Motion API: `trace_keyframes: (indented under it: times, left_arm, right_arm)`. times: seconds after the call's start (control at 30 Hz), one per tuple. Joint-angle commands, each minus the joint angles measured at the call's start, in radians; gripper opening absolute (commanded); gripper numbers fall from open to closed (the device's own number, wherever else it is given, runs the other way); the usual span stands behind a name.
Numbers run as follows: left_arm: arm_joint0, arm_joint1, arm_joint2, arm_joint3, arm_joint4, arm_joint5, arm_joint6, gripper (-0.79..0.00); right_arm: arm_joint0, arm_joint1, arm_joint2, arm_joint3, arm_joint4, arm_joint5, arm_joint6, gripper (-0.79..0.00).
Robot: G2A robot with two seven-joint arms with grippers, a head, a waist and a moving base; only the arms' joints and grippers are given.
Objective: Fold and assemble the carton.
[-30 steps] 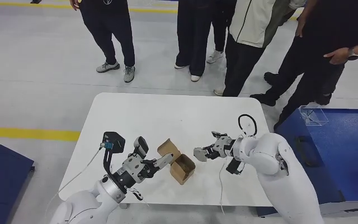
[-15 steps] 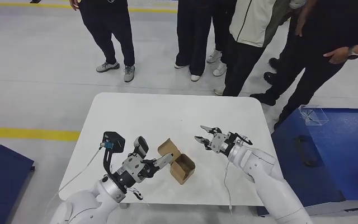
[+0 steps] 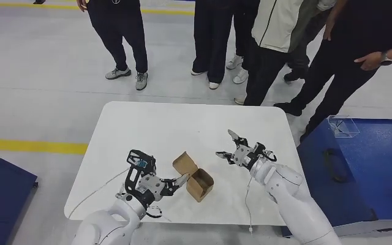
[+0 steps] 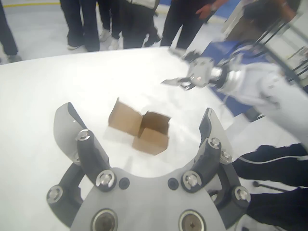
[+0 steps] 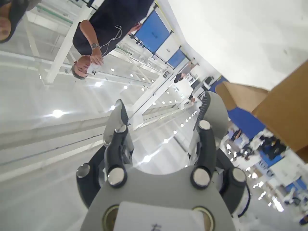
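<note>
The brown carton (image 3: 195, 177) rests on the white table (image 3: 184, 128), toward the near side, with its top open and one flap (image 3: 184, 163) folded outward. In the left wrist view the carton (image 4: 144, 133) lies just ahead of my left gripper (image 4: 139, 108), which is open and empty. From above, the left gripper (image 3: 177, 182) is at the carton's left side, close to it. My right gripper (image 3: 224, 144) is open and empty, to the right of the carton and a little farther back, apart from it. The right wrist view has the right gripper (image 5: 163, 99) with the carton's wall (image 5: 281, 116) off to one side.
Several people stand along the table's far edge. A blue platform (image 3: 349, 165) borders the table on the right, and a blue panel (image 3: 12, 184) lies on the floor at the left. A thin cable (image 3: 248, 208) hangs from the right arm near the front edge.
The right gripper has drawn away from the carton's right side toward the back and turned. The left wrist has turned and shifted a little right, its fingers off the flap.
</note>
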Motion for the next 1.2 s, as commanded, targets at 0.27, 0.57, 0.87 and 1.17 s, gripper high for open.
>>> trace_keyframes:
  times: [0.27, 0.57, 0.87, 1.17]
  left_arm:
    - [-0.151, -0.036, 0.212, 0.214, 0.286, 0.135, -0.112, 0.0]
    - [-0.234, -0.068, 0.283, 0.348, 0.303, 0.168, -0.121, 0.0]
    - [-0.246, -0.082, 0.287, 0.375, 0.307, 0.175, -0.117, 0.0]
    - [-0.235, -0.09, 0.277, 0.369, 0.312, 0.166, -0.111, 0.0]
  right_arm:
    - [-0.045, 0.032, -0.064, -0.009, -0.861, -0.239, 0.082, 0.0]
    - [-0.044, 0.024, -0.081, 0.013, -0.966, -0.202, -0.006, 0.0]
    - [-0.038, 0.041, -0.162, 0.044, -1.459, -0.26, 0.11, 0.0]
    - [-0.093, 0.055, -0.157, 0.0, -1.594, -0.342, 0.25, 0.0]
